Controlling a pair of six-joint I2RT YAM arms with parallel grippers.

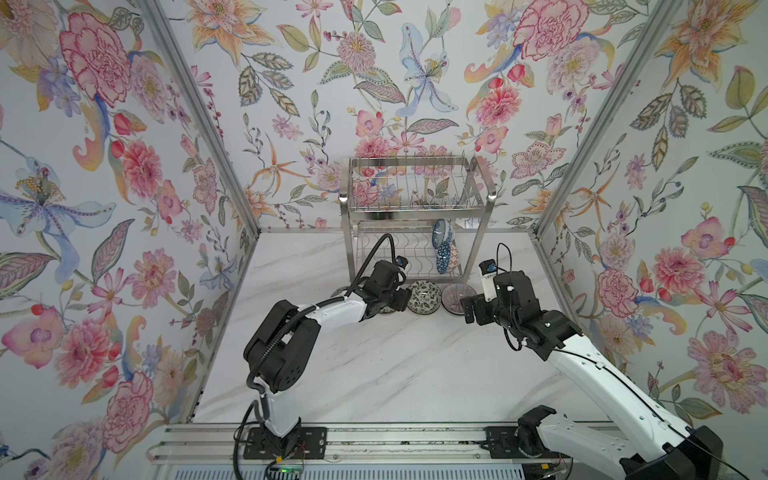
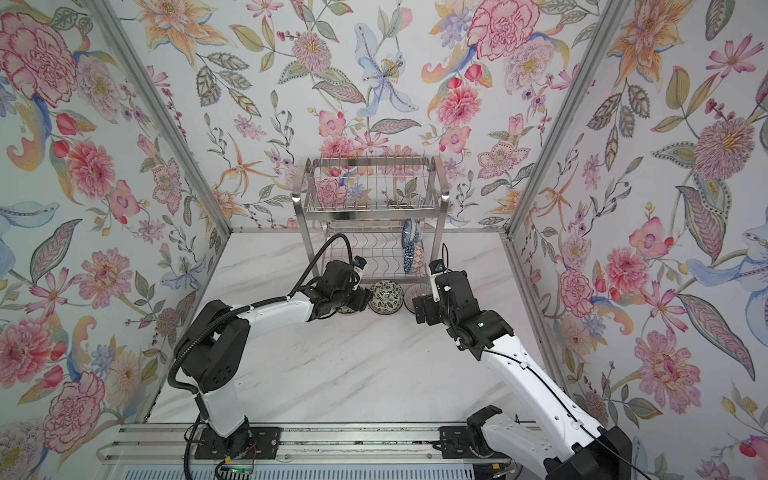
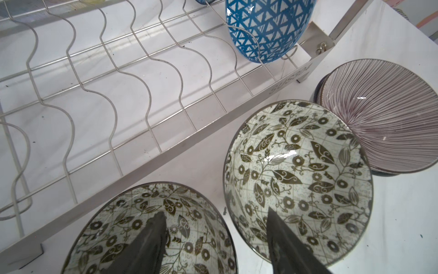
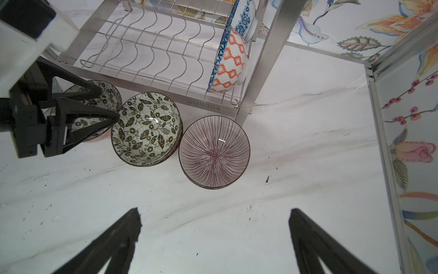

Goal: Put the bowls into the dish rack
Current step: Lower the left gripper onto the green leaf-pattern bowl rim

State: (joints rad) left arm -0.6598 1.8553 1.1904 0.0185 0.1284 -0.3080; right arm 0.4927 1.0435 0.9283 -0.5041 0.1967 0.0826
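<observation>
two grippers, one dish rack (image 1: 415,212), six bowls that can be counted. three stand on edge together on the rack's lower wavy shelf, beyond the left gripper (image 3: 214,212) and to its right: a blue floral bowl (image 1: 441,232), a blue triangle bowl (image 3: 267,28) and a coral bowl (image 4: 231,64). three more sit mouth-up on the table (image 1: 395,365), in a row just in front of the rack. the left gripper's jaws are parted and clamp nothing. one finger is over the left floral bowl (image 3: 113,227), the other over the middle floral bowl (image 3: 298,175), so their neighbouring rims lie between the fingers. the pink-lined bowl (image 4: 214,151) sits ahead of the right gripper (image 4: 214,210), whose jaws are spread wide over bare table, holding nothing. more rims peek from under the pink-lined and left floral bowls; how many are stacked there i cannot tell. the table is white marble-look with grey veins and dark specks. floral wallpaper (image 1: 104,166) covers three walls, joined by metal corner posts (image 1: 199,108). both arms stand on a metal rail (image 1: 395,436).
</observation>
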